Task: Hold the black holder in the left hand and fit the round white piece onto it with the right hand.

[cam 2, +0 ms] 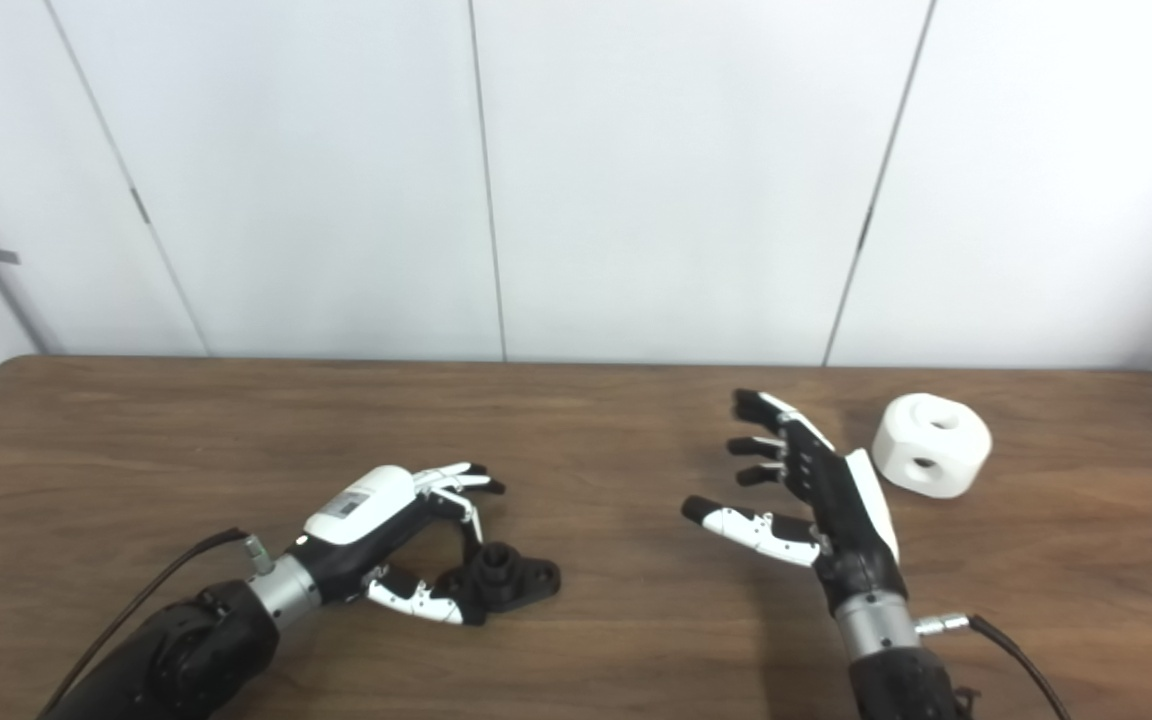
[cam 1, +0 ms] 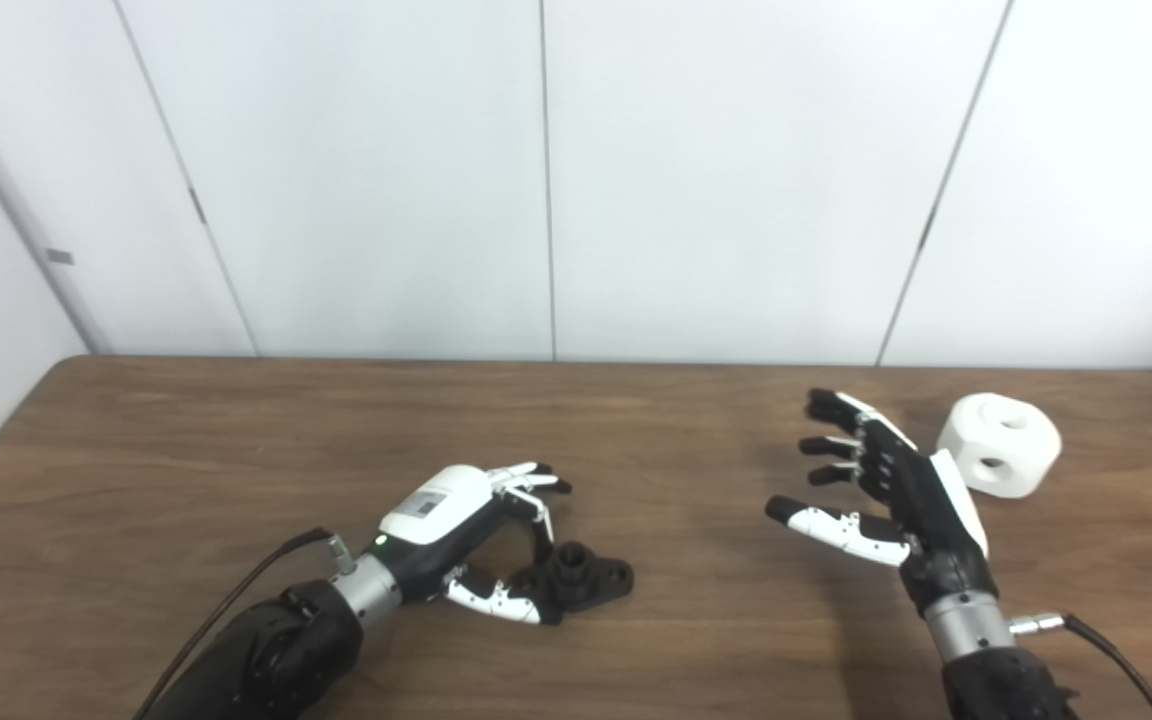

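Stretching across the whole near scene, a brown wooden table (cam 1: 236,440) is meeting a white panelled wall (cam 1: 576,170) at its far edge. Coming in from the near left, the left hand (cam 1: 456,535) is lying low over the tabletop with its fingers (cam 1: 531,480) curling over and its thumb reaching along the near side of the black holder (cam 1: 581,577); the thumb tip is touching the holder's left end, though whether the hand is actually gripping it is not clear. The holder is resting flat on the table, near the middle and slightly left, with a short round collar standing up from its base. Rising from the near right, the right hand (cam 1: 896,490) is holding nothing, its fingers (cam 1: 841,445) spreading wide and pointing left, the palm facing left. Just beyond and to the right of that hand, the round white piece (cam 1: 1001,443) is sitting on the table at the far right, apart from the hand, showing round holes in its top and side.
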